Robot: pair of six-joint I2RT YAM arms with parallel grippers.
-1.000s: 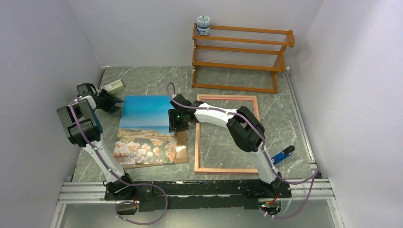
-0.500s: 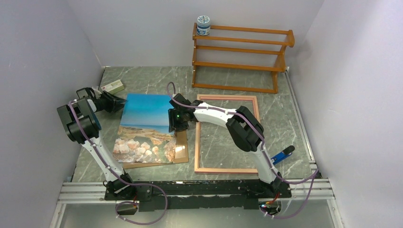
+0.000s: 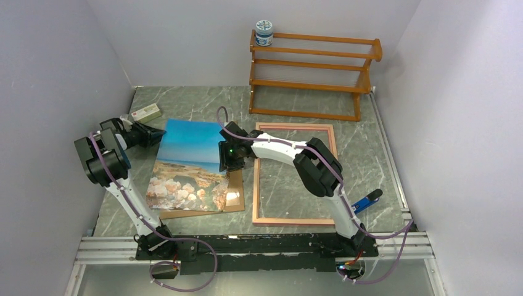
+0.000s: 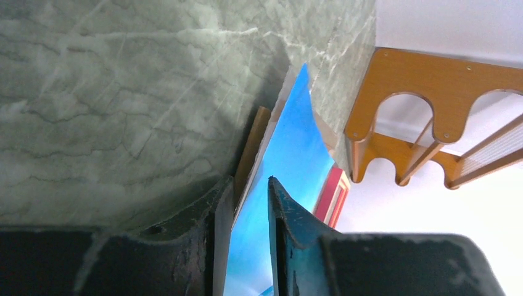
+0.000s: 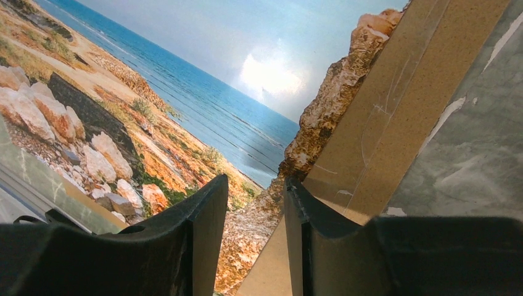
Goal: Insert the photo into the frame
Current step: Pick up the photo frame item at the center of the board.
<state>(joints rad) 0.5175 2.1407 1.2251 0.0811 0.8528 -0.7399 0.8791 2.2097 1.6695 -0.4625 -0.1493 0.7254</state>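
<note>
The photo (image 3: 185, 166) of a rocky shore lies picture side up on a brown fibreboard panel (image 3: 237, 198), left of the frame (image 3: 255, 185). The frame lies flat with its pale side up. My left gripper (image 3: 154, 131) is closing on the photo's far left corner. In the left wrist view the blue sheet (image 4: 290, 135) runs between the fingers of this gripper (image 4: 251, 182), and the frame's pink edge (image 4: 330, 191) shows beyond. My right gripper (image 3: 229, 161) is part open over the photo's right edge. In the right wrist view this gripper's fingers stand either side of the photo's edge, over the panel (image 5: 395, 123).
An orange-brown wooden rack (image 3: 308, 68) stands at the back with a blue-lidded jar (image 3: 264, 32) on its top left. A small pale box (image 3: 146, 112) lies at the far left. A blue tool (image 3: 368, 200) lies right of the frame. Walls close in left, right and back.
My left gripper has moved right onto the photo's far left corner. That side of the photo has shifted a little up and right. The right arm has not moved.
</note>
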